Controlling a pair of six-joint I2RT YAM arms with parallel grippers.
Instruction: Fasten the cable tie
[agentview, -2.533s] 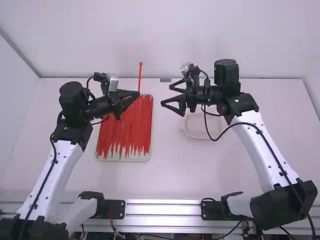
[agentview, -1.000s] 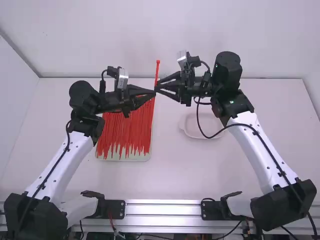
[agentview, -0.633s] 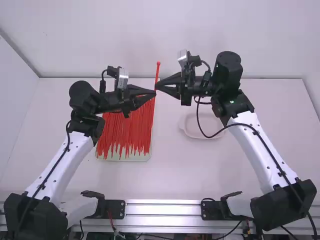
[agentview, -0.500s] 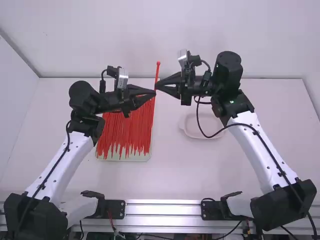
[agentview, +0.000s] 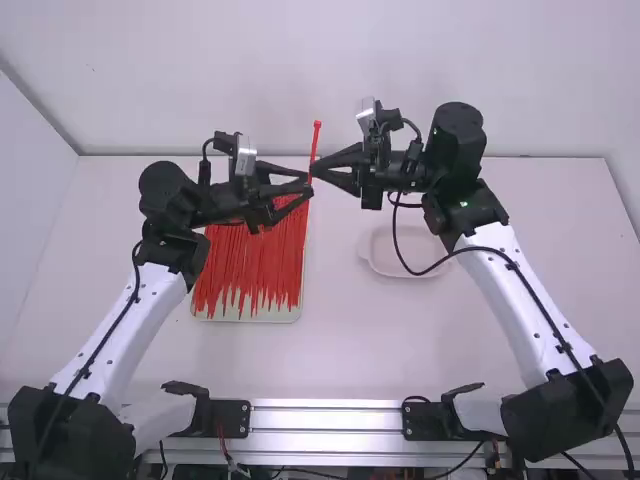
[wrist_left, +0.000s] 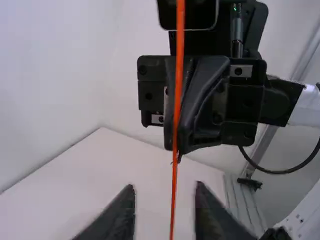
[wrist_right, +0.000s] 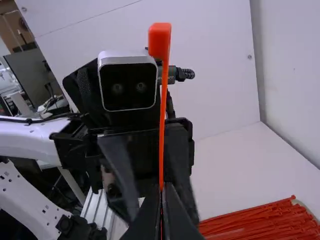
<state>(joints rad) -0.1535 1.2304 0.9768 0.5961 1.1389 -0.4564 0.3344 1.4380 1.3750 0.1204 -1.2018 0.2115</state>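
A single red cable tie (agentview: 314, 150) stands upright in the air above the table's far middle, its square head on top. My right gripper (agentview: 314, 180) is shut on it below the head; the right wrist view shows the tie (wrist_right: 162, 110) rising from between my closed fingers (wrist_right: 161, 192). My left gripper (agentview: 303, 186) faces it from the left, open. In the left wrist view the tie (wrist_left: 178, 75) runs through the gap of my open left gripper (wrist_left: 165, 187) without touching either finger, and the right gripper (wrist_left: 176, 150) beyond is clamped on it.
A tray (agentview: 245, 318) holding several red cable ties (agentview: 250, 260) lies on the table under the left arm. A shallow white dish (agentview: 400, 265) sits under the right arm. The back wall is close behind both grippers.
My left gripper has opened and let go of the tie. The right gripper, which closed on the tie a second ago, now holds it alone. Both arms rose a little and are now still.
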